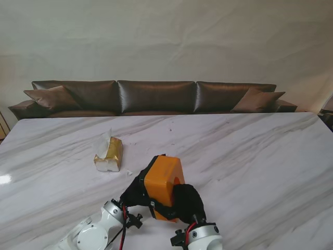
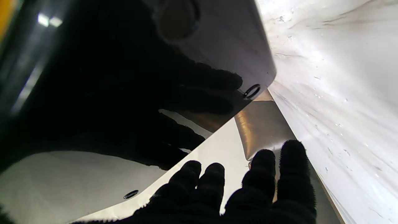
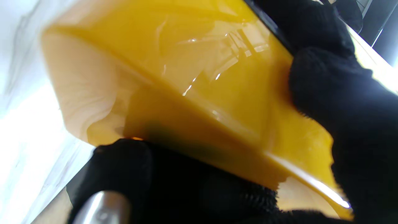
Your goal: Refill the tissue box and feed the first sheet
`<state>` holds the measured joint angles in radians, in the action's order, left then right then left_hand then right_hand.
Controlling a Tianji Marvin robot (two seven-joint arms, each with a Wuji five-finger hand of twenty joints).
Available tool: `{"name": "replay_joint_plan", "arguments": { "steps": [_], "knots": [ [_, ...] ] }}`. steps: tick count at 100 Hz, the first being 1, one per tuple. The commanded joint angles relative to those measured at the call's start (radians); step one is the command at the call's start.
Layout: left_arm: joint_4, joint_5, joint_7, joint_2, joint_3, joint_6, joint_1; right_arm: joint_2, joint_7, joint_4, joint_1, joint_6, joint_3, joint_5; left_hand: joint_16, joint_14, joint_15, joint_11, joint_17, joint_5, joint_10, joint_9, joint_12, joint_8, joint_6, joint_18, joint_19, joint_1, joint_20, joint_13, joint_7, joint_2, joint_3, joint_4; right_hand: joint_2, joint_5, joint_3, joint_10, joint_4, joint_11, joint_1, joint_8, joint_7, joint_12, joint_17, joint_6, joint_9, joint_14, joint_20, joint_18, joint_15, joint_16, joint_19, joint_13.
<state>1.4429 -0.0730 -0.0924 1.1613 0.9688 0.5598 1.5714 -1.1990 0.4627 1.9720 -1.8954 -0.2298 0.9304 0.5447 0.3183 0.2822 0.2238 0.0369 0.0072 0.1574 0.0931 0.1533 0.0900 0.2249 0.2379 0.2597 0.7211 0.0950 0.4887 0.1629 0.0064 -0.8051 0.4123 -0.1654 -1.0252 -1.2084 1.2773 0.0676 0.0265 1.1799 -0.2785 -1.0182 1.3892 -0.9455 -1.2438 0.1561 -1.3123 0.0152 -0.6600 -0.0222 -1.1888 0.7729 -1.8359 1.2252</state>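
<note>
An orange tissue box (image 1: 164, 179) is held off the table near me, tipped on its side. Its oval slot faces my right and its glossy black base (image 2: 124, 77) faces my left. My right hand (image 1: 188, 204) in a black glove is shut on it, with thumb and fingers (image 3: 326, 77) pressed against the orange shell (image 3: 202, 77). Beside the base my left hand (image 1: 133, 196) has its fingers (image 2: 289, 168) spread, mirrored in the gloss with a small gap showing. A gold-wrapped tissue pack (image 1: 109, 154) lies farther off on the left, white tissue poking from its far end.
The white marble table (image 1: 250, 156) stretches wide around the box. A brown leather sofa (image 1: 156, 96) stands beyond the table's far edge. A small white scrap (image 1: 128, 172) lies between the pack and the box.
</note>
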Motion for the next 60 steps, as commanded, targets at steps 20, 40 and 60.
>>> {"name": "replay_joint_plan", "arguments": {
  "steps": [20,40,60],
  "knots": [
    [-0.002,0.049,0.026,0.021,-0.023,0.008,-0.017,0.009,-0.076,0.042,-0.055,0.111,-0.025,-0.036,0.0,0.0,0.026,0.054,0.01,-0.006,0.002,0.003,0.034,0.008,0.001,0.015,0.041,0.279,0.013,0.004,0.057,0.139,0.191,0.042,0.041,-0.123,0.064,-0.004,0.005,0.193,-0.051,0.037,0.013,-0.059,0.015,-0.003,-0.134,-0.012,-0.002,-0.222,-0.44,0.085,-0.258,0.089],
    [0.01,0.092,0.107,0.003,-0.047,0.005,-0.035,0.018,-0.095,0.038,-0.058,0.152,-0.041,-0.028,0.026,-0.011,0.061,0.18,0.064,-0.012,-0.005,0.04,0.111,0.052,-0.02,-0.016,0.137,0.359,0.043,0.078,0.121,0.151,0.201,0.11,0.047,-0.123,0.063,-0.004,0.002,0.193,-0.05,0.036,0.014,-0.058,0.015,-0.003,-0.134,-0.012,-0.001,-0.221,-0.44,0.085,-0.258,0.089],
    [0.004,0.182,0.194,-0.011,-0.083,0.017,-0.063,0.014,-0.086,0.032,-0.042,0.149,-0.054,-0.025,0.082,-0.029,0.123,0.456,0.154,-0.014,-0.09,0.064,0.268,0.151,-0.054,-0.075,0.321,0.433,0.13,0.184,0.216,0.165,0.29,0.282,0.048,-0.123,0.063,-0.002,-0.002,0.192,-0.049,0.037,0.011,-0.057,0.015,0.001,-0.134,-0.012,-0.001,-0.221,-0.44,0.085,-0.258,0.089]
  ]
}}
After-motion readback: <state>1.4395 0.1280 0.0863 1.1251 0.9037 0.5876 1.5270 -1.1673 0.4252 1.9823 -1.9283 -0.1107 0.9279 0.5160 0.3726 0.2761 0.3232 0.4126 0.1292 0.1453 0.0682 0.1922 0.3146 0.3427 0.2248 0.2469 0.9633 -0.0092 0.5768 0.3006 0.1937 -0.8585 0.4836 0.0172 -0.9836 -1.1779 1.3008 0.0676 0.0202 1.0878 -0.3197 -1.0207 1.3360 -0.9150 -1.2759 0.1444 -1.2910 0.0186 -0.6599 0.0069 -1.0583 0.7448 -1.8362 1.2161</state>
